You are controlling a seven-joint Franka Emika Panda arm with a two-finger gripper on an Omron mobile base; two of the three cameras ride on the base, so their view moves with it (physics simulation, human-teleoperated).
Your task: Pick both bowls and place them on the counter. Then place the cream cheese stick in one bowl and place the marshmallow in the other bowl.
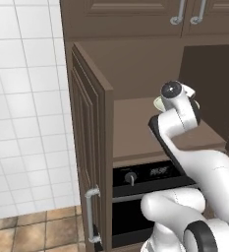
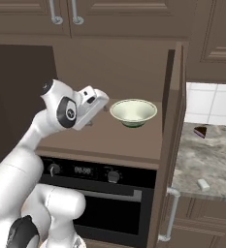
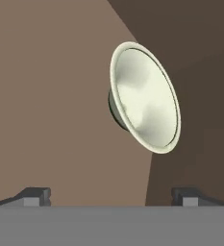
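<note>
The right base view shows the pale cream bowl [image 2: 133, 112] whole, upright on the brown cabinet shelf [image 2: 109, 138] above the oven [image 2: 100, 193]. In the left base view the arm covers most of this bowl, and only a part of its rim [image 1: 158, 103] shows. The right base view also shows the marbled desk [image 2: 206, 162] to the right of the open cabinet door [image 2: 170, 145], with a dark cake slice [image 2: 200, 131] and a small pale block [image 2: 203, 184] on it, well apart from each other. The hand view shows the bowl [image 3: 147, 113] from close, with a dark foot under its glossy cream inside. The tool [image 3: 111, 196] is open, its two fingertips [image 3: 36, 196] wide apart and touching nothing, near the bowl. One bowl, one cake slice and one pale block are visible.
</note>
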